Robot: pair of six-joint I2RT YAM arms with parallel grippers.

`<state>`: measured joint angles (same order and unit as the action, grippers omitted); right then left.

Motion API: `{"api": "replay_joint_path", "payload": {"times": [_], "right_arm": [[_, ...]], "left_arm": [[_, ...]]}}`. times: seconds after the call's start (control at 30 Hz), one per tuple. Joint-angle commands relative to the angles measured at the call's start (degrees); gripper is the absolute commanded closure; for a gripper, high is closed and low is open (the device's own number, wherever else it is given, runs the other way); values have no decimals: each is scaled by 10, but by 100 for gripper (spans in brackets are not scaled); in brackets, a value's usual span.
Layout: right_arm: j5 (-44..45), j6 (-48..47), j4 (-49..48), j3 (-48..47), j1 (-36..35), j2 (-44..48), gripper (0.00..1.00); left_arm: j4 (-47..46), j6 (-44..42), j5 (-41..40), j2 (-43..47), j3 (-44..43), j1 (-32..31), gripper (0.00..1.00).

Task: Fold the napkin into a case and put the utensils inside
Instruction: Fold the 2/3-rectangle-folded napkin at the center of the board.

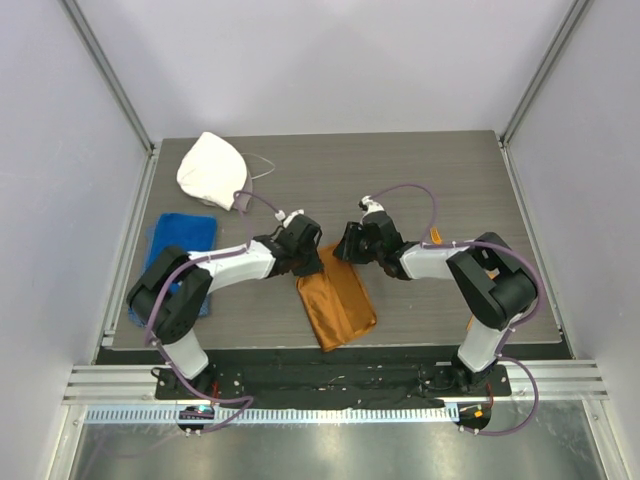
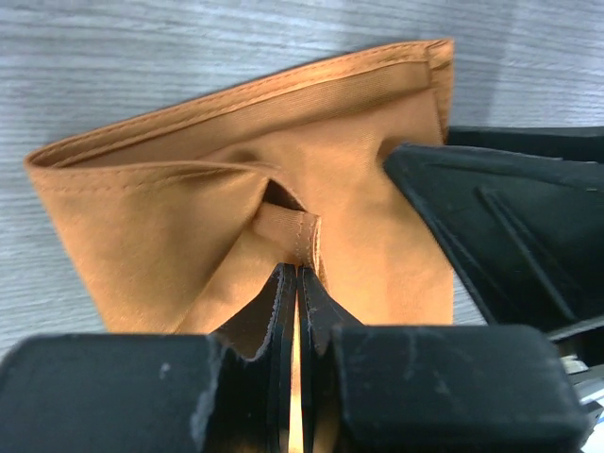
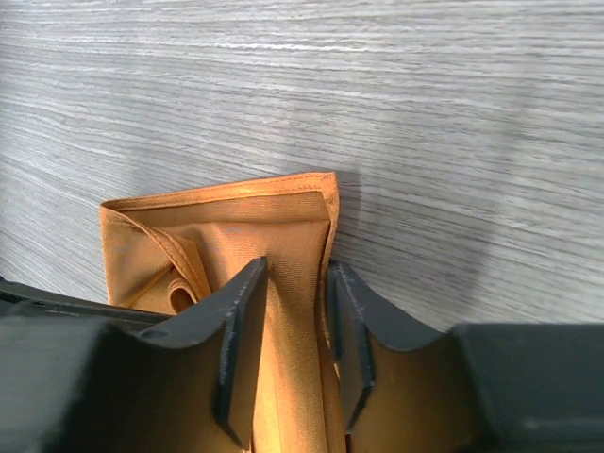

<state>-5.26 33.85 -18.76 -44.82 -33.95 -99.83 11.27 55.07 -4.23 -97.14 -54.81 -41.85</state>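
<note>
The rust-orange napkin [image 1: 337, 300] lies folded into a long layered strip on the table, running from the arms' meeting point toward the front edge. My left gripper [image 2: 297, 267] is shut on a raised hem fold near the strip's far end. In the top view the left gripper [image 1: 308, 255] sits at the strip's far left corner. My right gripper [image 3: 295, 269] stands open, its jaws astride the napkin [image 3: 226, 212] along its right edge. In the top view the right gripper [image 1: 348, 250] faces the left one. A small orange bit [image 1: 436, 238] behind my right forearm may be the utensils, mostly hidden.
A blue towel [image 1: 185, 240] lies at the table's left side, partly under my left arm. A white rounded cloth cap [image 1: 212, 170] sits at the back left. The right gripper's black finger [image 2: 491, 245] fills the right of the left wrist view.
</note>
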Motion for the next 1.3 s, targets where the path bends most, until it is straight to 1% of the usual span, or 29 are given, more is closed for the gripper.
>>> {"api": "replay_joint_path", "payload": {"times": [0.0,0.07,0.13,0.2,0.3,0.4,0.47,0.57,0.67,0.7,0.8,1.0,1.1,1.17,1.27], "right_arm": [[-28,-8,-43,-21,5,-11,64],[-39,-9,-46,-22,5,-14,69],[-41,-8,-46,-24,4,-16,70],[-44,-9,-46,-24,5,-15,68],[-45,-8,-46,-19,5,-13,59],[-50,-8,-45,-19,7,-20,58],[-53,-11,-47,-18,8,-26,59],[-60,-12,-48,-20,8,-27,64],[-70,-17,-43,-26,8,-25,78],[-71,-18,-38,-27,9,-22,88],[-77,-15,-36,-21,8,3,99],[-61,20,-11,-10,-6,67,99],[-49,58,-10,-6,-24,73,99],[-35,69,-18,-1,-45,75,99],[-2,90,-5,-2,-56,73,99]], "left_arm": [[-14,-7,1,-10,-28,4,92],[-14,-7,-3,-14,-33,6,92],[-12,-7,-3,-21,-32,10,92],[-13,-7,-2,-23,-33,11,93],[-13,-8,-3,-30,-32,13,92],[-16,-8,-3,-33,-29,13,92],[-17,-9,-3,-34,-28,14,93],[-17,-10,-6,-37,-29,15,93],[-18,-10,-6,-45,-33,17,93],[-18,-10,-7,-47,-35,17,93],[-21,-11,-9,-55,-36,19,93],[-30,-6,-7,-57,-30,18,93],[-35,-2,-6,-57,-29,18,93],[-35,-1,-3,-57,-31,18,93],[-33,-1,1,-49,-29,18,93]]}}
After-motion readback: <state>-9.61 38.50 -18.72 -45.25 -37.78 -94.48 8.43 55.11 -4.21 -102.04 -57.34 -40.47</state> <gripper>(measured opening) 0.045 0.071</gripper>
